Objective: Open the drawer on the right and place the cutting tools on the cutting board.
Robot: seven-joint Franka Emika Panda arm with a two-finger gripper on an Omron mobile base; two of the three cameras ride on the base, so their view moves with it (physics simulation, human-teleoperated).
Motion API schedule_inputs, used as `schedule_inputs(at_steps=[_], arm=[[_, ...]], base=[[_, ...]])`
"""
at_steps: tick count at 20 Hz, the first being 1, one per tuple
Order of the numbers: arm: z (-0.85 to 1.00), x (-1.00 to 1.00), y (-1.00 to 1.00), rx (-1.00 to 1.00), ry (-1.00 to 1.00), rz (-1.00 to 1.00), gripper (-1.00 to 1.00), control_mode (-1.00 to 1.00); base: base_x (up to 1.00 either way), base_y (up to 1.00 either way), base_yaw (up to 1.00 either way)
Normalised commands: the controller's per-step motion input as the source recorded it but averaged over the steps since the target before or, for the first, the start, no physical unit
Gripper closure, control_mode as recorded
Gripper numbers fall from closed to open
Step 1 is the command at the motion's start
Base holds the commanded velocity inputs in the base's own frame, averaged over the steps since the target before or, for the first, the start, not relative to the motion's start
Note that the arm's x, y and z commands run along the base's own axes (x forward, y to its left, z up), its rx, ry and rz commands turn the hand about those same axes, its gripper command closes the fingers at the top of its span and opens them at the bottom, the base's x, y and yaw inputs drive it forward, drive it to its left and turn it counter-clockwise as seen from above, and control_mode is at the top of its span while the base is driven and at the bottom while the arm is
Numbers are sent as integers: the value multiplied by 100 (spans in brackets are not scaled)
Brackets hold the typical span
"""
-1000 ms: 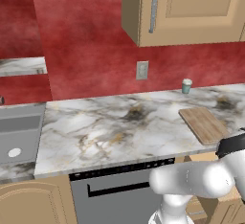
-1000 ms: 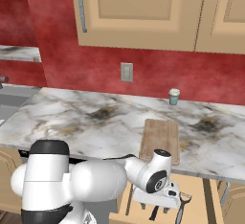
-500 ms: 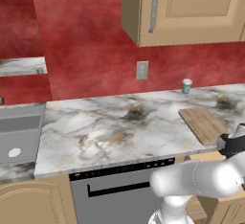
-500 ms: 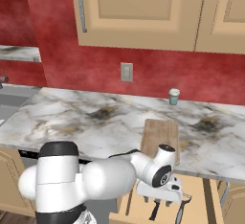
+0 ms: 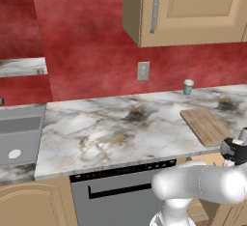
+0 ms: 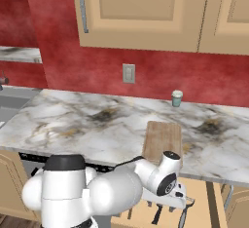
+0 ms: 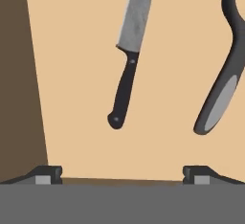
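Observation:
The drawer point(image 6: 198, 203) stands pulled out below the counter on the right, its tan floor point(image 7: 76, 50) under my hand. Inside lie the cutting tools: a black-handled knife point(image 7: 123, 93) with a silver blade, and to its right a dark-handled tool point(image 7: 224, 88) with a grey inlay. My gripper point(image 7: 122, 176) hangs open over the drawer, its fingertips point(image 7: 48, 175) wide apart, the knife handle's end just ahead of the gap. Nothing is held. The cutting board point(image 6: 163, 137) lies bare on the marble counter just behind the drawer, also seen as the wooden board point(image 5: 205, 125).
A small teal cup point(image 6: 177, 98) stands at the back of the counter near the wall. The dark dishwasher front point(image 5: 120, 191) sits left of the drawer, and a sink point(image 5: 19, 133) lies at the far left. The drawer's brown side wall point(image 7: 19, 74) is close on the left.
The hand has shifted slightly right and lower over the open drawer, and the arm has swung with it. The jaws have stayed open and the tools have not moved.

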Motion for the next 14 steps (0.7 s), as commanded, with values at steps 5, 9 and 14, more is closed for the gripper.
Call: schedule_inputs(at_steps=[5,9,14], arm=[[-10,17,0,-2,-1,-7,-100,-100],[-5,16,0,-2,-4,-6,-100,-100],[-11,7,0,-2,-1,-4,-100,-100]], base=[[0,0,0],[0,0,0],[0,0,0]])
